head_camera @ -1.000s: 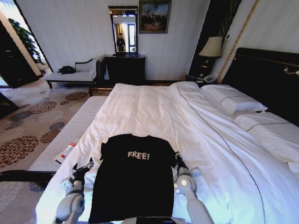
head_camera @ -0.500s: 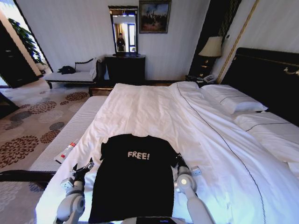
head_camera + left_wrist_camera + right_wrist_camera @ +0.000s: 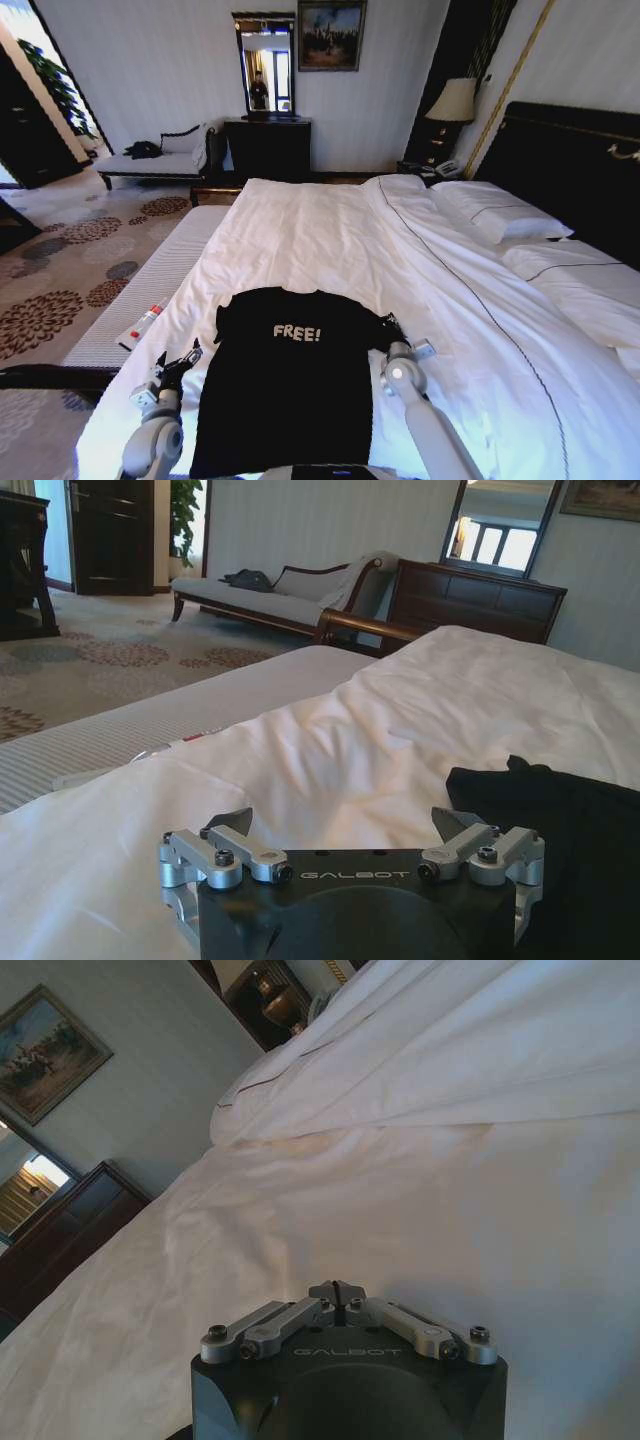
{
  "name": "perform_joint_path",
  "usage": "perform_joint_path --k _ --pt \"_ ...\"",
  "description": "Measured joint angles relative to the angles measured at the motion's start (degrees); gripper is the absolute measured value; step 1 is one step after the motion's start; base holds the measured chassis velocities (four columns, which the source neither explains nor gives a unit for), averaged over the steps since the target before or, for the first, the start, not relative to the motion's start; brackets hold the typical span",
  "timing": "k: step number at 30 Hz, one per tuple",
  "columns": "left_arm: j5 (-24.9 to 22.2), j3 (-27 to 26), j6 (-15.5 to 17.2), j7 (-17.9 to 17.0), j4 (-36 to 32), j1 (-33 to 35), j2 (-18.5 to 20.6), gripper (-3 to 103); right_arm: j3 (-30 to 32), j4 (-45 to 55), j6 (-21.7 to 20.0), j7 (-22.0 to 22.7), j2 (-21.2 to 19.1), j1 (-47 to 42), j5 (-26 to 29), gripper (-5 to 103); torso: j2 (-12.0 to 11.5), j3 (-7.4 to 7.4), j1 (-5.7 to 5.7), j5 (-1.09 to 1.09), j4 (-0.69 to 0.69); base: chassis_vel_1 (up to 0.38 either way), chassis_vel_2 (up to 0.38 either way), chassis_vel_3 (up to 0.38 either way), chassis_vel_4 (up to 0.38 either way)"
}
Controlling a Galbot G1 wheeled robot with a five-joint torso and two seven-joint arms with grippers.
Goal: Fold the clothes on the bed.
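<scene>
The black T-shirt (image 3: 285, 390) with white "FREE!" lettering lies flat on the white duvet of the bed (image 3: 330, 230), near the bed's near edge. My left gripper (image 3: 180, 360) rests just off the shirt's left side, open with nothing between its fingers; in the left wrist view this gripper (image 3: 340, 825) is over white duvet and the shirt's edge (image 3: 560, 820) lies beside it. My right gripper (image 3: 393, 328) sits at the tip of the shirt's right sleeve. In the right wrist view that gripper (image 3: 338, 1290) is shut, with white duvet beyond the tips and no black cloth visible between them.
White pillows (image 3: 500, 215) and a dark headboard (image 3: 570, 160) are on the right. A striped bench (image 3: 150, 290) runs along the bed's left side with a small bottle (image 3: 145, 322) on it. A chaise (image 3: 160, 160) and a dark dresser (image 3: 268, 148) stand by the far wall.
My right gripper has slid a little forward and to the right, along the shirt's right sleeve. The left gripper and the shirt's body have stayed put.
</scene>
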Motion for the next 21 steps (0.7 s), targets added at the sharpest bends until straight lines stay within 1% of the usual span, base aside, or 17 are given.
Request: perform_joint_path --k 5,6,7,8,10,12,15,16,17,19,20,21 --pt "0.1 -0.1 0.0 0.0 -0.4 0.3 -0.1 100 0.2 0.6 0.3 -0.5 0.2 -1.2 -1.4 0 0.0 0.0 0.0 0.0 -0.01 0.0 0.0 0.0 0.0" --pt "0.1 -0.1 0.0 0.0 -0.5 0.4 -0.2 100 0.3 1.0 0.5 -1.2 0.3 -1.7 -1.8 -3 0.0 0.0 0.0 0.0 -0.01 0.0 0.0 0.0 0.0" --pt "0.2 -0.1 0.0 0.0 -0.6 0.4 -0.2 100 0.4 1.7 0.7 -1.9 0.3 -2.3 -2.2 2 0.0 0.0 0.0 0.0 -0.01 0.0 0.0 0.0 0.0" --pt "0.2 -0.1 0.0 0.0 -0.6 0.4 -0.2 100 0.4 1.7 0.7 -1.9 0.3 -2.3 -2.2 2 0.0 0.0 0.0 0.0 -0.01 0.0 0.0 0.0 0.0" --pt "0.3 0.0 0.0 0.0 -0.7 0.5 -0.4 100 0.6 3.0 0.9 -2.7 0.4 -3.2 -2.5 13 0.0 0.0 0.0 -0.01 -0.01 0.0 0.0 0.0 0.0" --pt "0.4 0.1 0.0 0.0 -0.8 0.6 -0.5 100 0.7 4.0 1.0 -2.9 0.5 -3.7 -2.6 13 0.0 0.0 0.0 -0.01 -0.01 0.0 0.0 0.0 0.0" --pt "0.6 0.2 0.0 0.0 -1.1 0.9 -0.7 100 1.8 7.4 1.3 -2.7 1.0 -5.7 -2.6 30 0.0 0.0 0.0 -0.01 -0.01 0.0 0.0 0.0 0.0" --pt "0.6 0.1 -0.1 0.0 -1.1 1.0 -0.7 100 2.1 8.2 1.3 -1.9 1.2 -6.3 -2.6 36 0.0 0.0 0.0 -0.01 -0.01 0.0 0.0 0.0 0.0" --pt "0.6 0.1 -0.1 0.0 -1.1 1.0 -0.7 100 2.1 8.2 1.3 -1.9 1.2 -6.3 -2.6 36 0.0 0.0 0.0 -0.01 -0.01 0.0 0.0 0.0 0.0" --pt "0.5 0.0 -0.2 0.0 -1.2 1.1 -0.6 100 2.5 9.0 1.3 0.8 1.6 -7.5 -2.4 46 0.0 0.0 0.0 -0.01 -0.01 0.0 0.0 0.0 0.0" --pt "0.5 -0.1 -0.2 0.0 -1.2 1.2 -0.5 100 2.6 9.0 1.3 1.9 1.8 -7.9 -2.3 46 0.0 0.0 0.0 -0.01 -0.01 0.0 0.0 0.0 0.0" --pt "0.4 -0.2 -0.3 0.0 -1.3 1.2 -0.4 100 2.7 9.0 1.2 2.6 1.8 -8.1 -2.2 51 0.0 0.0 0.0 -0.01 -0.01 0.0 0.0 0.0 0.0"
